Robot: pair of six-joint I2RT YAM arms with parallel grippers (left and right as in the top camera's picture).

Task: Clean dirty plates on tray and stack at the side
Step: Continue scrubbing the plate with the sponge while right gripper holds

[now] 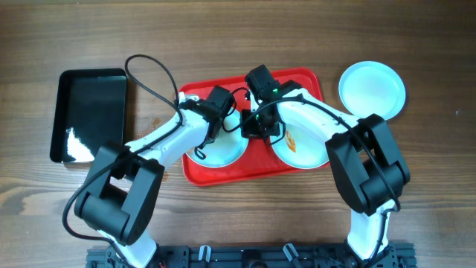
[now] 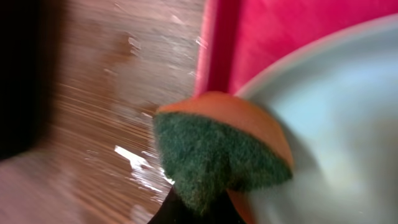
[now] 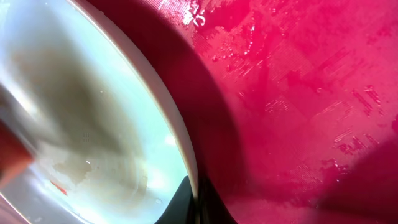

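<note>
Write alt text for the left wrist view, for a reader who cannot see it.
A sponge, green scouring face toward the camera with an orange layer behind, sits gripped in the left pincer at the rim of a pale plate. The plate lies on the red tray; blurred wooden table fills the left.

You look down on a brown wooden table (image 1: 223, 37), its grain running left to right. Light is even, and the wood shows small white glints.
</note>
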